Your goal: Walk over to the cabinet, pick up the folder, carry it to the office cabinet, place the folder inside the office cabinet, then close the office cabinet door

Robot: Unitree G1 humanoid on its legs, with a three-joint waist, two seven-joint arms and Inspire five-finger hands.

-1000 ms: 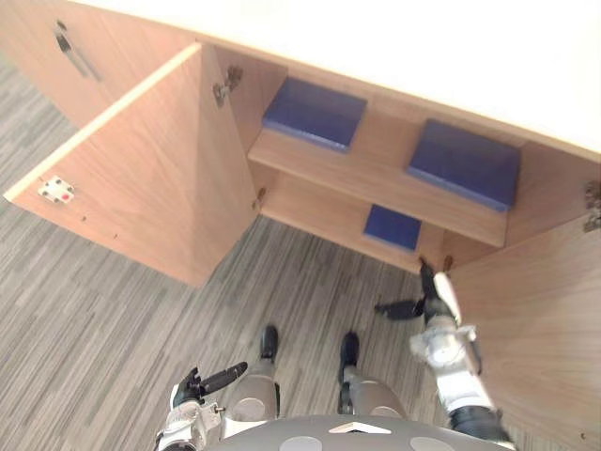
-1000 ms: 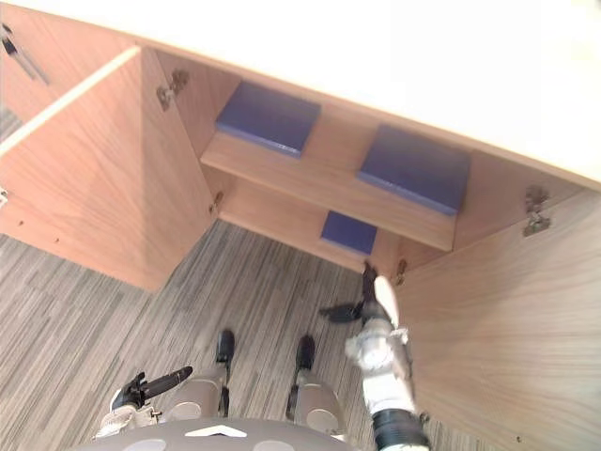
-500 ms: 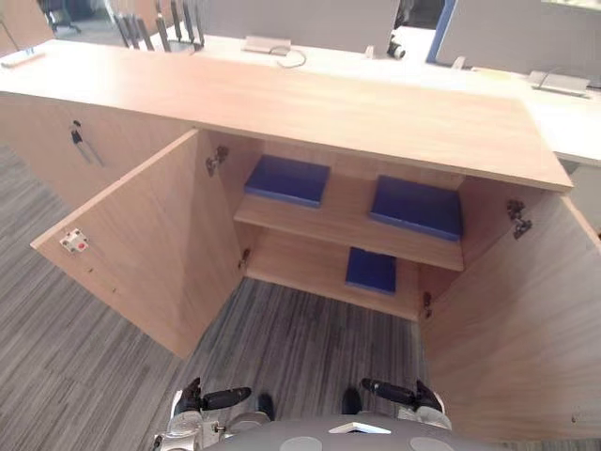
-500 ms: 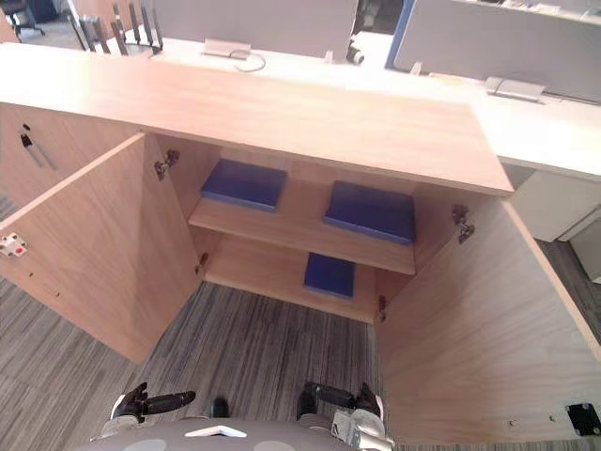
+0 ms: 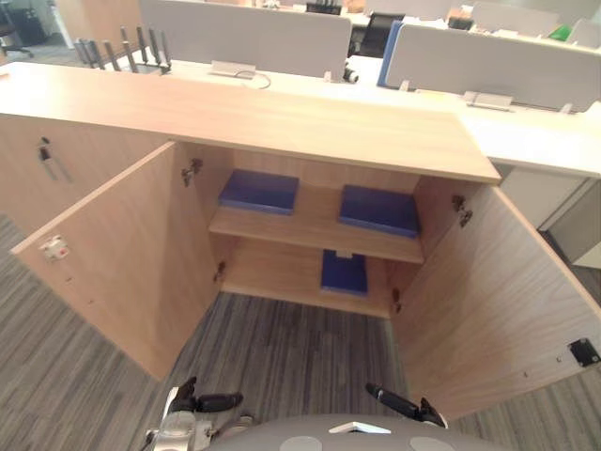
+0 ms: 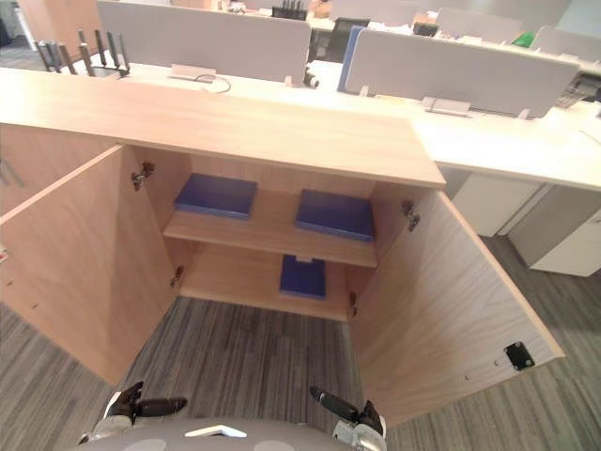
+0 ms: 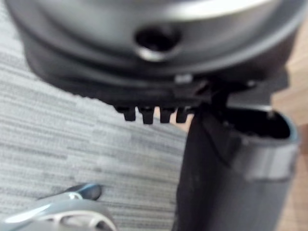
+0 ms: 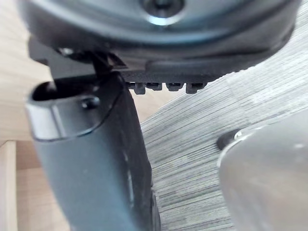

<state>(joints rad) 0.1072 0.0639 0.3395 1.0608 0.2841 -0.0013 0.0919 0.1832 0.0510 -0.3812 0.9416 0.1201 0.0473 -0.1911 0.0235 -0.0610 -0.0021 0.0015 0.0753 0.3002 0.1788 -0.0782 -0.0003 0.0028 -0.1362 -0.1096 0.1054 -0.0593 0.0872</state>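
Vs 1 s ago the whole view has shifted. The head cam now looks from higher up and further back, so we see the full office cabinet (image 5: 282, 117) w/ its top, not just the shelves from above. That's cam motion, not the furniture.

The real change is the right hand (image 5: 402, 406). 1 s ago it was raised, near the front edge of the bottom shelf (image 5: 272, 277) by the right door (image 5: 488, 291). Now it sits low at the view's bottom edge, well apart from the cabinet; it was already there 0.5 s ago. The left hand (image 5: 200, 405) is low at the bottom edge, as before.

The three blue folders lie in the same spots on the shelves:
- The upper-left folder (image 5: 259, 191) and upper-right folder (image 5: 378, 209) lie flat on the upper shelf (image 5: 315, 218), apart from each other.
- The lower folder (image 5: 345, 272) lies flat on the bottom shelf, right of centre, below the upper-right one.

All three are inside the cabinet; we can't tell which is the task's own. Both doors stand wide open, the left door (image 5: 122, 254) swung out to the robot's left, the right door to its right. The right door has a small dark latch (image 5: 583, 351) near its outer edge.

Both hands are empty, over the grey striped carpet (image 5: 282, 357).
- Left hand: thumb straight, pointing inward toward the right hand, fingers pointing forward.
- Right hand: thumb stretched out straight, pointing inward toward the left.

In each wrist view the thumb stands clear. Carpet shows beyond it, and on the right wrist view door wood too. Behind the cabinet are desks w/ grey partition screens (image 5: 244, 38).
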